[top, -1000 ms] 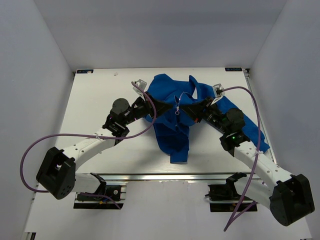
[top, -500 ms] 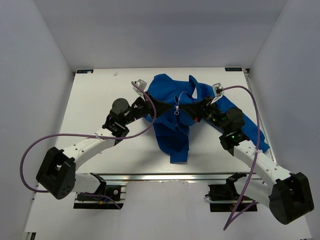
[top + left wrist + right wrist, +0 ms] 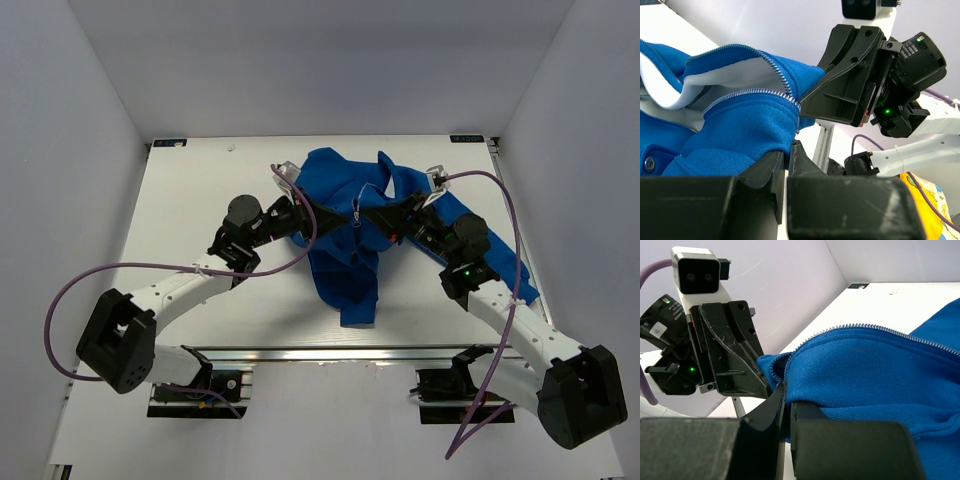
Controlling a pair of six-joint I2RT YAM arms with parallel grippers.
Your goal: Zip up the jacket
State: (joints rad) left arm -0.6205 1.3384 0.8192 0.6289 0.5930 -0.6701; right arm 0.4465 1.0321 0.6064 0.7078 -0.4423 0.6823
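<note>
The left gripper (image 3: 333, 214) and the right gripper (image 3: 372, 216) point at each other over the middle of the white table (image 3: 190, 190), their tips close together and apart only by a short stretch of cloth. Between them hangs the jacket (image 3: 345, 270), a royal-blue fleece. Most of it lies crumpled behind and to the right of the jaws, and one flap trails from under them towards the near edge of the table.

In the left wrist view the left jaws are pressed together on a fold of the blue front edge, with only a thin dark slit between the two black fingers (image 3: 765, 172). Just above those jaws the silver-grey zipper (image 3: 760, 92) runs in two separate rows of teeth, with pale lining showing between them, so the front is open there. The right gripper's black body sits directly beyond the pinched fold, touching the cloth.

In the right wrist view the right jaws are likewise clamped on the blue hem. A line of zipper teeth curves up and away to the right of them, and the left gripper faces them from just to the left of the fold.
</note>
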